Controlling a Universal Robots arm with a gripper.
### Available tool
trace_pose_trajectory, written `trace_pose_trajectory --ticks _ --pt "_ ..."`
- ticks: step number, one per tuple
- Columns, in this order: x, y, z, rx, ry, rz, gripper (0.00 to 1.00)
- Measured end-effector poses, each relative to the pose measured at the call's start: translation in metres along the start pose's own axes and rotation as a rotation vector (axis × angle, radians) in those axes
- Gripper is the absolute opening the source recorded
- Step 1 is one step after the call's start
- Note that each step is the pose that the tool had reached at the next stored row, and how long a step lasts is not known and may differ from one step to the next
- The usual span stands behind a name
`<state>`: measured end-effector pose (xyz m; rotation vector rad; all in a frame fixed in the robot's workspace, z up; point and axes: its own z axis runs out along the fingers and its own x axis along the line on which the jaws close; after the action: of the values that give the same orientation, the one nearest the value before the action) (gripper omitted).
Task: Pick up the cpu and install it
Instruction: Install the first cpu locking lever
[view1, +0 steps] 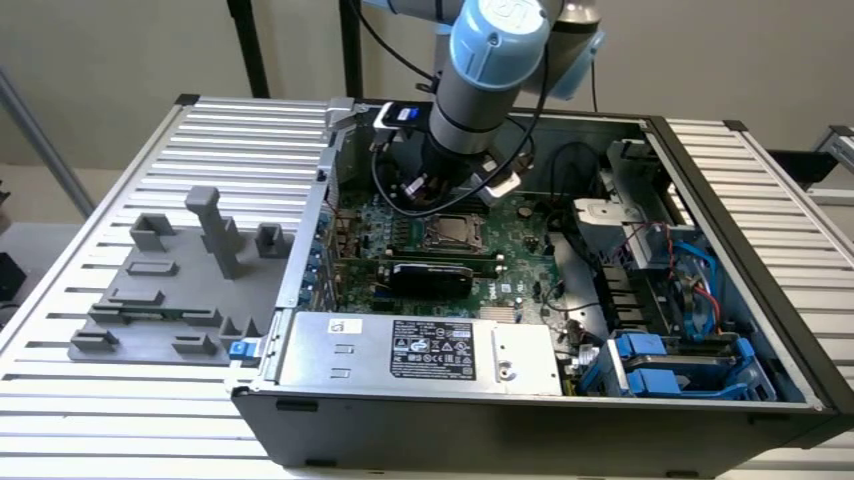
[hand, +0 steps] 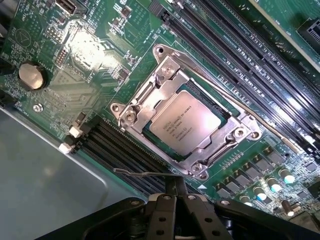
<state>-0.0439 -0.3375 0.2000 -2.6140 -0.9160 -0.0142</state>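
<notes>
hand (hand: 176, 189) above cpu (hand: 192, 122) in socket frame (hand: 148, 107)

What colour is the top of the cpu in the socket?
The cpu top is pale silver with dark print; the wrist view shows it best.

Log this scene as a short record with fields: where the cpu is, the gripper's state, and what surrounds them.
cpu: lying flat in the socket frame on the motherboard
gripper: shut, holding nothing, above the board beside the socket frame
enclosure: open computer case, arm reaching inside
fixture: grey fixture blocks on the slatted table, at the exterior view's left of the case
</notes>
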Motion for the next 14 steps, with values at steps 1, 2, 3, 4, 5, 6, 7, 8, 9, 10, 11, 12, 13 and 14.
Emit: trace_pose_trajectory --ticks 1,2,3,4,5,6,7,8,9,10,11,12,13,14 --pt "0.0003 0.0002 0.0 -0.0008 -0.0007 0.0 0.11" --pt "0.0005 0.0004 -0.0001 -0.0019 -0.0016 0.0 0.11" --pt "0.0009 0.0006 -0.0001 -0.0034 -0.0027 0.0 0.11" --pt "0.0014 0.0011 -0.0002 -0.0053 -0.0041 0.001 0.11" --pt "0.0019 0.0015 -0.0003 -0.007 -0.0054 0.001 0.11" --pt "0.0024 0.0018 -0.0003 -0.0084 -0.0065 0.001 0.11" --pt "0.0024 0.0019 -0.0004 -0.0089 -0.007 0.001 0.11" --pt "0.0024 0.0019 -0.0004 -0.009 -0.007 0.001 0.11" --pt "0.0024 0.0019 -0.0004 -0.0091 -0.007 0.001 0.11" --pt "0.0025 0.0019 -0.0004 -0.0091 -0.007 0.001 0.11" --pt "0.0025 0.0019 -0.0004 -0.0091 -0.0071 0.001 0.11" --pt "0.0025 0.002 -0.0004 -0.0091 -0.0073 0.001 0.11" --pt "0.0026 0.002 -0.0004 -0.009 -0.0074 0.001 0.11" --pt "0.0029 0.0022 -0.0004 -0.009 -0.0076 0.001 0.11"
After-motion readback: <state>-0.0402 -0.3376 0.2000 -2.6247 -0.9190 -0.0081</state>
